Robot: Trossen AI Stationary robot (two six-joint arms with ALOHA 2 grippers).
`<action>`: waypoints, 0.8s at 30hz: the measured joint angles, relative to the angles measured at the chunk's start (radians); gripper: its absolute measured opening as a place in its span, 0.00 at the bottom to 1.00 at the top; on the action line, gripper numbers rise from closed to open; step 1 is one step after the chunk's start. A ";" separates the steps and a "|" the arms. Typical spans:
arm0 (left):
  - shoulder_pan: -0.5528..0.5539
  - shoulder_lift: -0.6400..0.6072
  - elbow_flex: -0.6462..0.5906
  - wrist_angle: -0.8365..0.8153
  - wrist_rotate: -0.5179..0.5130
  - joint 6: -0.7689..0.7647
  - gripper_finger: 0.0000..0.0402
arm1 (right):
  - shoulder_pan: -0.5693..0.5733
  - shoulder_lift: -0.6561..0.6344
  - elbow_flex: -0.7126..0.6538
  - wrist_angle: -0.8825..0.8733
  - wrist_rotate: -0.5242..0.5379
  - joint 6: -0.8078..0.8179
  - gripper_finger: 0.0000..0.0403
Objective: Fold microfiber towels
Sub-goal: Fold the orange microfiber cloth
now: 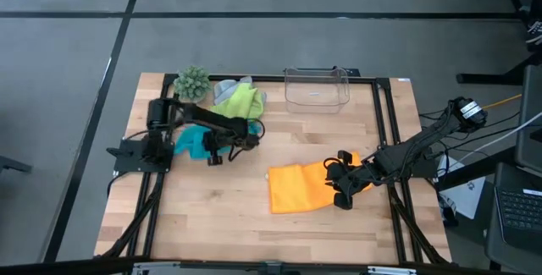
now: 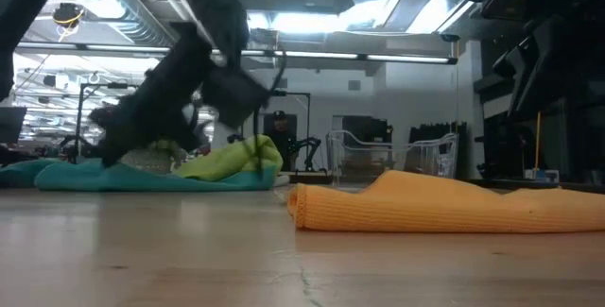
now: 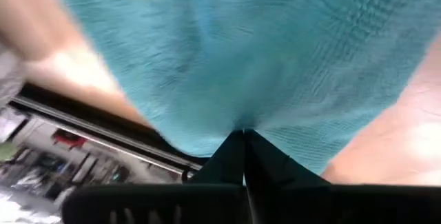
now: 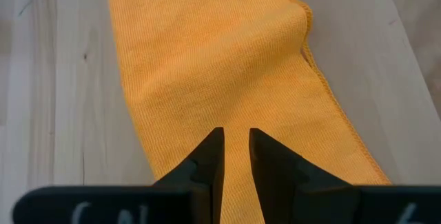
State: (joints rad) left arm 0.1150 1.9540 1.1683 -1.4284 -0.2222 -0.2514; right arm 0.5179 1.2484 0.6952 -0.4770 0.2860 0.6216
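The turquoise towel (image 1: 190,142) lies bunched at the table's left, spread low on the wood in the low view (image 2: 142,177). My left gripper (image 1: 210,151) is at its left part, shut on it (image 3: 244,136). The lime green towel (image 1: 237,103) lies behind it on the light grey towel (image 1: 227,85). The orange towel (image 1: 298,189) lies folded on the table right of centre. My right gripper (image 1: 342,187) stands over its right end, fingers a narrow gap apart (image 4: 236,148) with smooth cloth showing beneath. My left gripper pinches the turquoise towel at its edge (image 3: 242,122) between its two shut fingers, which slant down from above. Creases in the cloth run together at the fingertips. One layer or several, I cannot tell. Most of the towel rests on the table.
A small green fuzzy plant (image 1: 192,82) stands at the far left. A clear plastic box (image 1: 317,89) stands at the far edge, right of centre. Bare wood lies along the near edge and between the two arms.
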 joint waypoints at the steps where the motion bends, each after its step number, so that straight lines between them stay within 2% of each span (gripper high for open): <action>1: -0.001 -0.026 0.010 -0.010 -0.005 -0.008 0.00 | 0.000 0.000 0.000 0.000 0.000 -0.001 0.18; 7: -0.047 -0.244 0.045 0.015 -0.003 -0.162 0.00 | 0.000 0.000 0.000 -0.003 0.001 -0.003 0.18; 13: -0.164 -0.423 0.046 0.189 -0.003 -0.338 0.00 | 0.000 0.000 0.000 0.020 0.056 -0.035 0.18; 15: -0.210 -0.452 0.046 0.271 -0.022 -0.345 0.00 | 0.000 0.000 0.001 0.037 0.061 -0.082 0.18; 19: -0.302 -0.469 0.046 0.416 -0.127 -0.309 0.00 | 0.000 0.004 0.001 0.091 0.063 -0.147 0.18; 22: -0.351 -0.466 0.046 0.493 -0.196 -0.317 0.00 | -0.006 0.047 0.001 0.201 0.052 -0.152 0.18; 24: -0.368 -0.455 0.046 0.545 -0.244 -0.341 0.00 | -0.026 0.105 0.003 0.283 0.007 -0.152 0.18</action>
State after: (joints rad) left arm -0.2535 1.4990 1.2144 -0.8834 -0.4659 -0.5926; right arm 0.4919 1.3538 0.6979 -0.1943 0.2927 0.4692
